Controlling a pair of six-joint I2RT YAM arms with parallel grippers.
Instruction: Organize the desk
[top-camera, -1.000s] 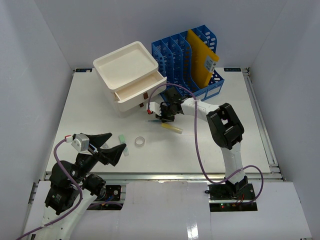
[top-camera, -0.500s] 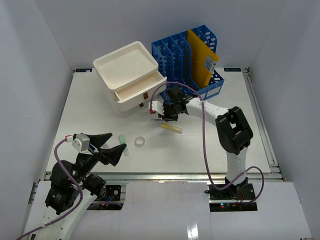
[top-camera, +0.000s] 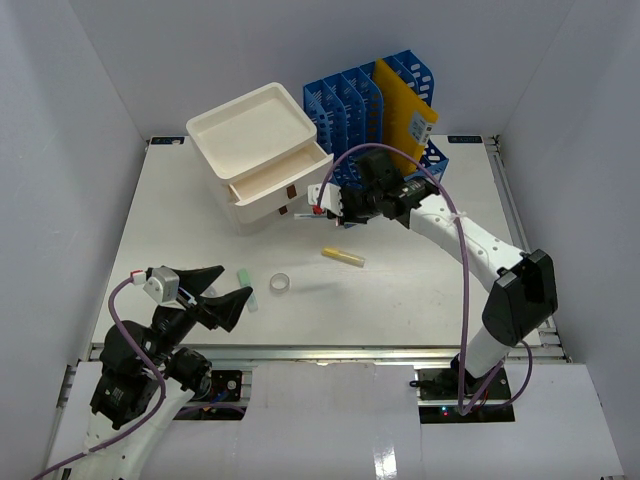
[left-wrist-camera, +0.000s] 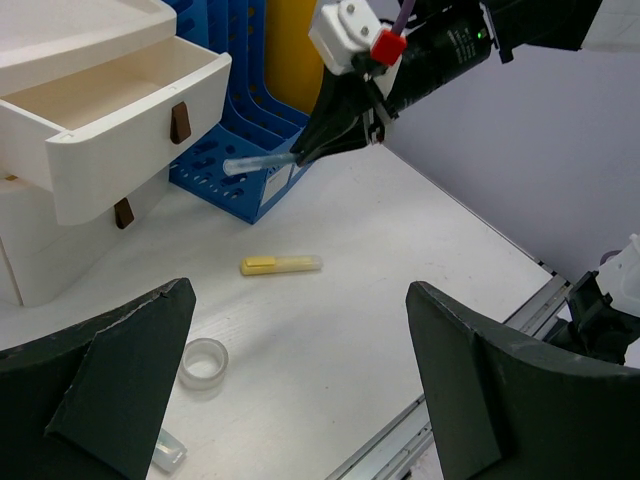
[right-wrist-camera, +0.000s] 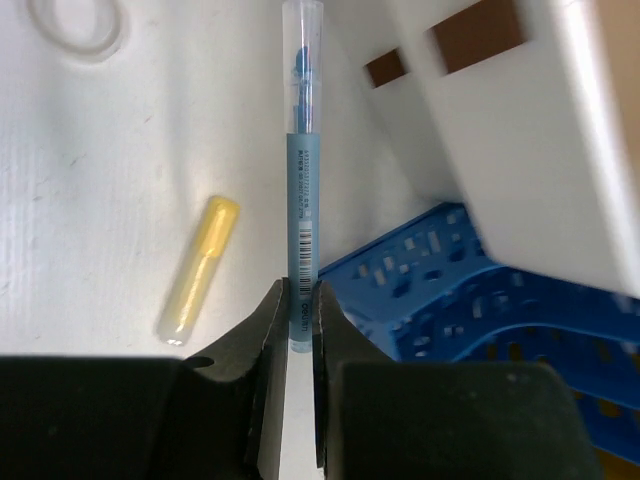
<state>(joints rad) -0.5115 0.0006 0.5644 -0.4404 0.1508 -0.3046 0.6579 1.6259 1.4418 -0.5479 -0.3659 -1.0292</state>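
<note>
On the white desk (top-camera: 180, 230) my right gripper (top-camera: 333, 207) is shut on a blue pen with a clear cap (right-wrist-camera: 302, 150). It holds the pen above the desk, just right of the white drawer box's open drawer (top-camera: 275, 185). The pen also shows in the left wrist view (left-wrist-camera: 262, 162), pointing at the drawer. A yellow marker (top-camera: 343, 257) and a clear tape ring (top-camera: 280, 284) lie mid-desk. My left gripper (top-camera: 222, 290) is open and empty near the front edge, with a small pale green piece (top-camera: 246, 281) beside it.
The white drawer box (top-camera: 255, 135) stands at the back left of centre. A blue file rack (top-camera: 350, 100) holding a yellow folder (top-camera: 400, 120) stands behind my right gripper. A metal rail (top-camera: 330, 350) runs along the desk's front edge.
My right arm has lifted the blue pen off the desk, almost straight up. The left arm has not moved.
</note>
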